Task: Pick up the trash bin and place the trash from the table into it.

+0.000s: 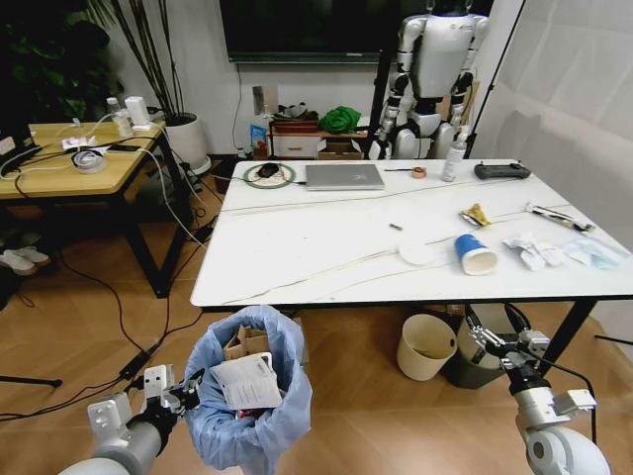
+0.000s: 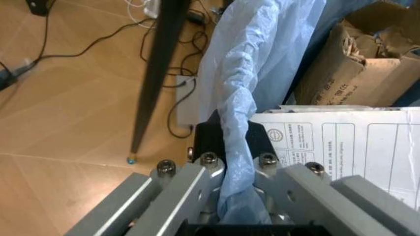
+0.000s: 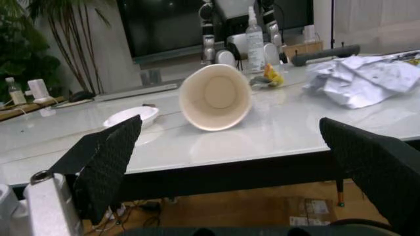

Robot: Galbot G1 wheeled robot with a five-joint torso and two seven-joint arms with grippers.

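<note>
While the left gripper (image 2: pixel 239 196) pinches the trash bin (image 1: pixel 247 396) liner at lower left, the right gripper (image 1: pixel 501 341), fingers spread, should approach the blue paper cup (image 1: pixel 474 253) level with the worktop (image 1: pixel 316 247).

trash bin (image 1: pixel 247 396): blue-bagged, holding cardboard, below table (image 1: pixel 297 257) edge | blue cup (image 1: pixel 474 253): tipped on table

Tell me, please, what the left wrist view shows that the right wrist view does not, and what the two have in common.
Left wrist view: the left gripper shut on the trash bin's blue bag, with torn cardboard and a printed white wrapper inside. Right wrist view: the open right gripper facing the table, where the tipped paper cup and crumpled tissues lie. Both show wooden floor with cables.
</note>
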